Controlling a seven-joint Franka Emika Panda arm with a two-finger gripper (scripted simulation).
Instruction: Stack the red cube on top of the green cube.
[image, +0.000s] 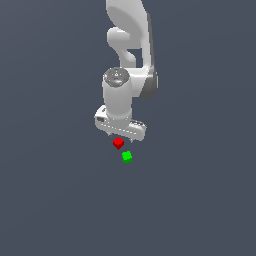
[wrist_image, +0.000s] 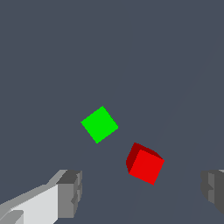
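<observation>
The red cube lies on the dark grey floor just below my white gripper in the exterior view. The green cube lies close beside it, a little lower and toward the exterior view's right, with a small gap between them. In the wrist view the red cube sits between my two grey fingertips, which stand wide apart and touch nothing. The green cube lies beyond it. The gripper is open and empty, hovering above the red cube.
The plain dark grey floor spreads all around the two cubes. The white arm rises behind the gripper in the exterior view.
</observation>
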